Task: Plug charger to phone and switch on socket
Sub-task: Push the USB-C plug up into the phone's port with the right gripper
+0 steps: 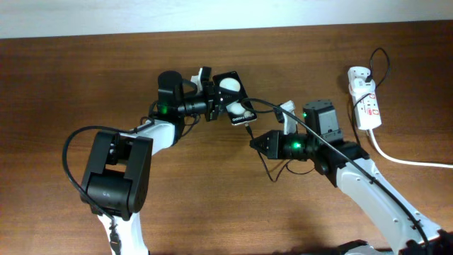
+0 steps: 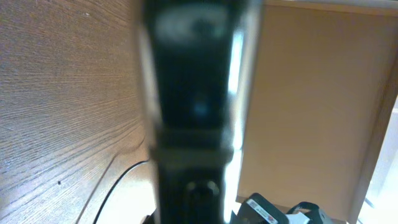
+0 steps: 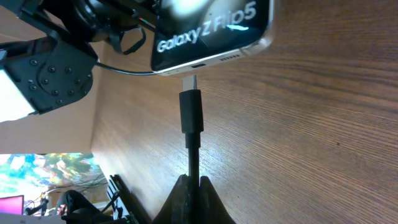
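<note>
Charger plug (image 3: 191, 115), pinched by right gripper (image 3: 193, 182), just short of port (image 3: 198, 65); left gripper (image 1: 214, 100) clamps phone (image 3: 211, 25); push straight, centred.

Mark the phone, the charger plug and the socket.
phone (image 1: 233, 98), overhead view, on the middle of its face.
charger plug (image 3: 191, 112), right wrist view, on its black housing below the metal tip.
socket (image 1: 365, 105), overhead view, on the white strip's body.
</note>
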{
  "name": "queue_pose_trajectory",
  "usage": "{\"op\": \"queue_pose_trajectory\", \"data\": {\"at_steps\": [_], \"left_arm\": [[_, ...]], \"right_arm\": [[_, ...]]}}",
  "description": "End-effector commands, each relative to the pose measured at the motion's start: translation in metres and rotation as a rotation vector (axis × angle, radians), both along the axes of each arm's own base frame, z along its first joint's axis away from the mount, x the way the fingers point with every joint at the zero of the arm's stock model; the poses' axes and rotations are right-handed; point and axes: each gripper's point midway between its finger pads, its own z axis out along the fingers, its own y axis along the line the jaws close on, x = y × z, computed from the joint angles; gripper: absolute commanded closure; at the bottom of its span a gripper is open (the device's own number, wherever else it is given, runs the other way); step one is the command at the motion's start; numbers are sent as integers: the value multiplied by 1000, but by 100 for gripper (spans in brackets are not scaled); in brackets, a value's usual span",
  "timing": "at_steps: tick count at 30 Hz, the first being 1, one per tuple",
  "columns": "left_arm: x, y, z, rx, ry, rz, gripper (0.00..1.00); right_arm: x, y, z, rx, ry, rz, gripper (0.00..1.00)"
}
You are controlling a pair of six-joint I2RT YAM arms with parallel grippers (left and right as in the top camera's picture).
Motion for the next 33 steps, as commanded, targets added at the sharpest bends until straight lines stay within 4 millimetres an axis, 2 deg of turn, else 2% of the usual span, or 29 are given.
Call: {"op": "queue_pose_trajectory", "data": {"at_steps": [1,33], "left_arm": [[0,-4,11,-9,-52,-26,100],[-3,-9,11,-10,-46,-38,100]], "right_arm": [[0,0,-11,-10,34,-8,96],[7,2,-6,2,-5,-11,96]]}}
